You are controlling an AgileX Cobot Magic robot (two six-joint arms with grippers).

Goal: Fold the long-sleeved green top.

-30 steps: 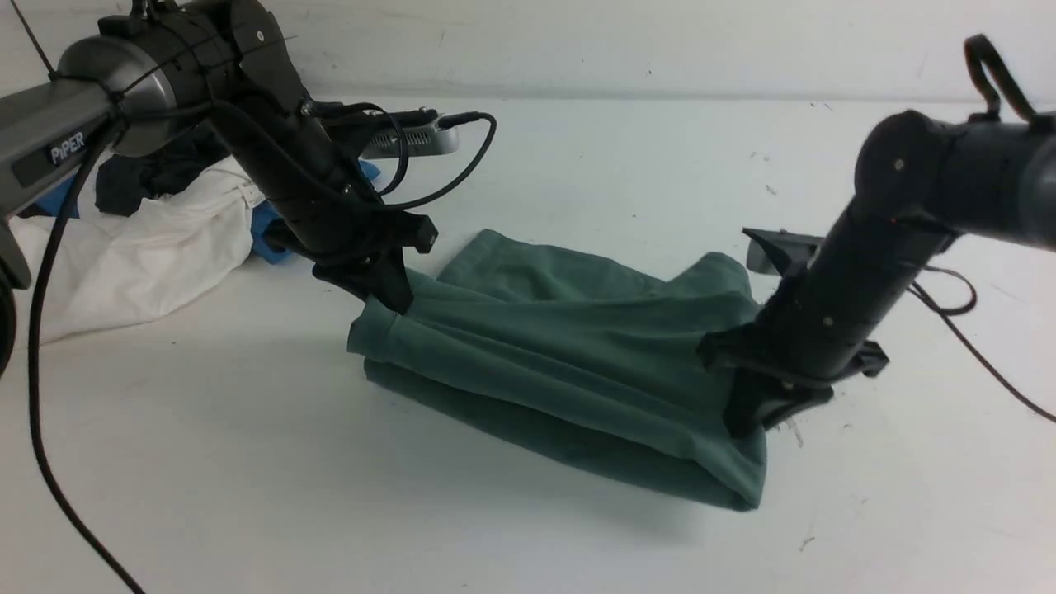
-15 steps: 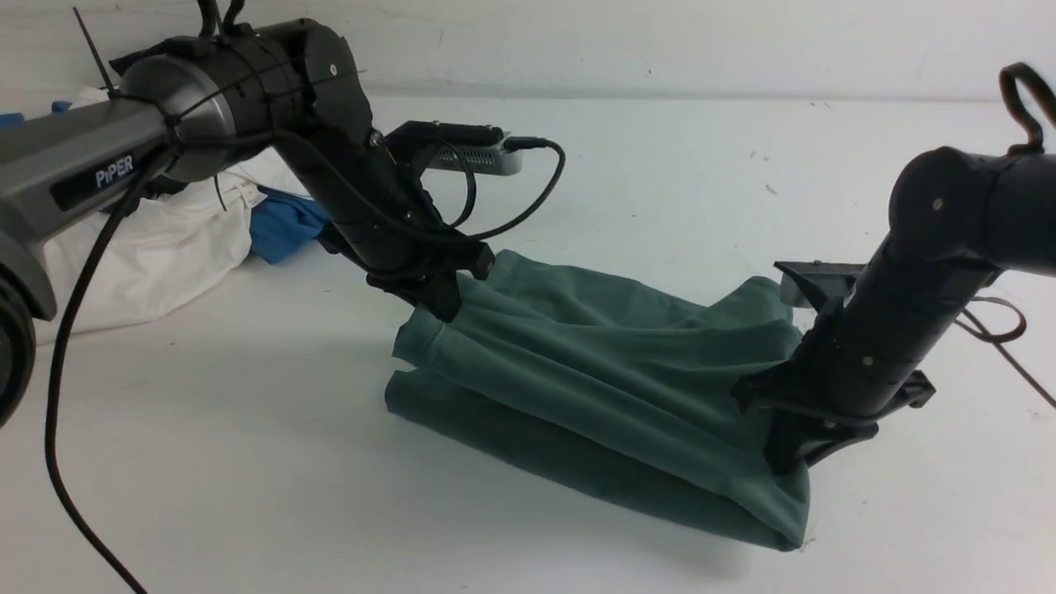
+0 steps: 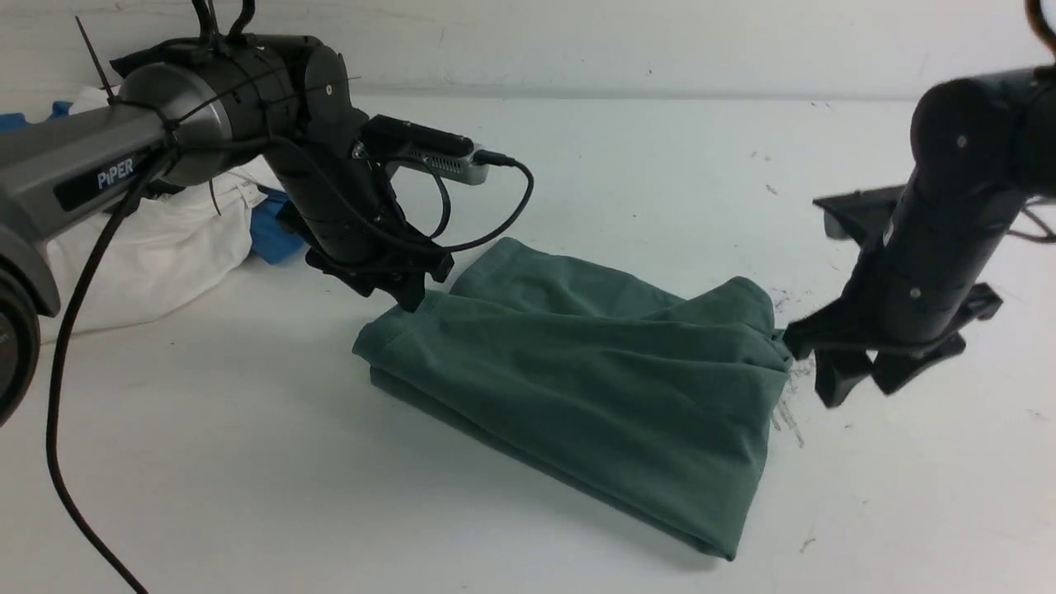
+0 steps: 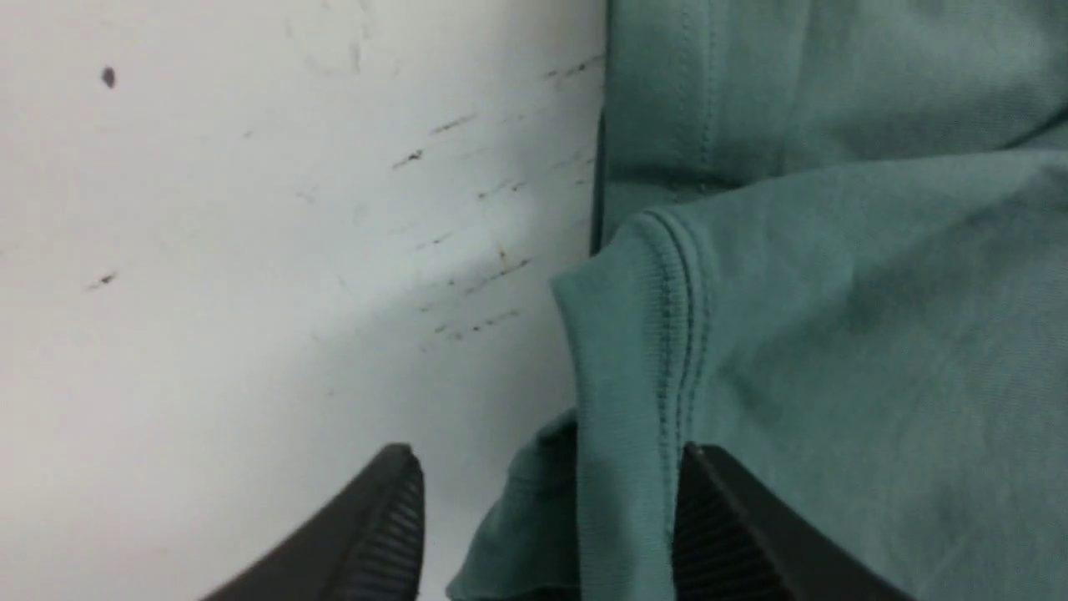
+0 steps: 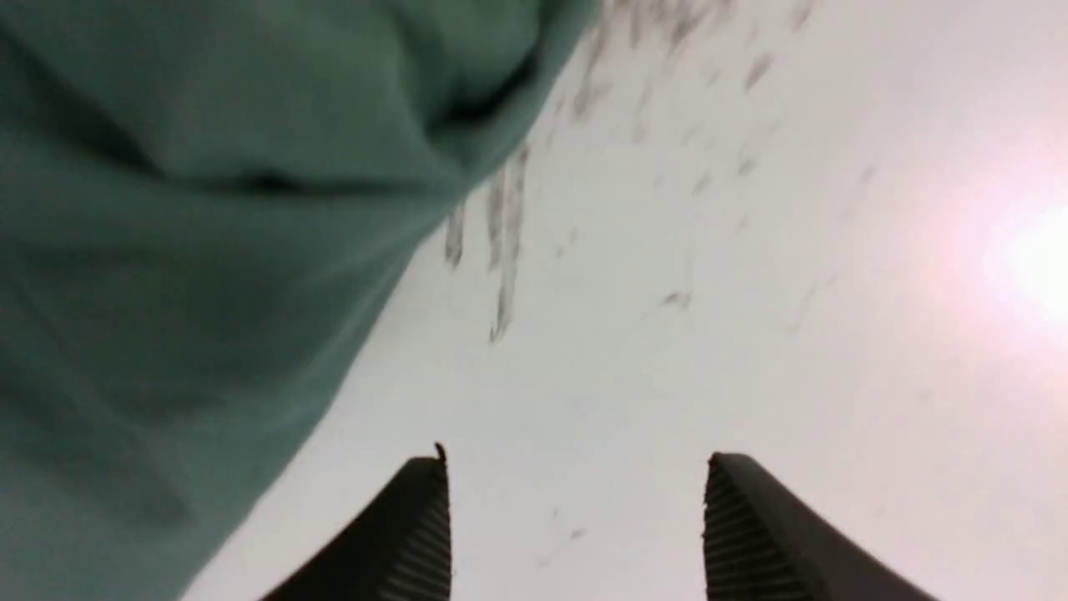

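Fold looks basically done
The green long-sleeved top [image 3: 577, 371] sits bundled on the table [image 3: 206, 462]; left pincer [image 3: 410, 299] and right pincer [image 3: 858, 389] are both spread apart, holding nothing. Maybe some tidying to go.

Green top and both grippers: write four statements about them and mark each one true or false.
1. The green long-sleeved top lies folded on the table. True.
2. The right gripper is shut on the top's edge. False: its jaws stand open over bare table, just beside the top.
3. The left gripper has its jaws open, with a stitched edge of the top between them. True.
4. A white garment lies on the green top. False: it lies apart from the top, toward the table's far left.
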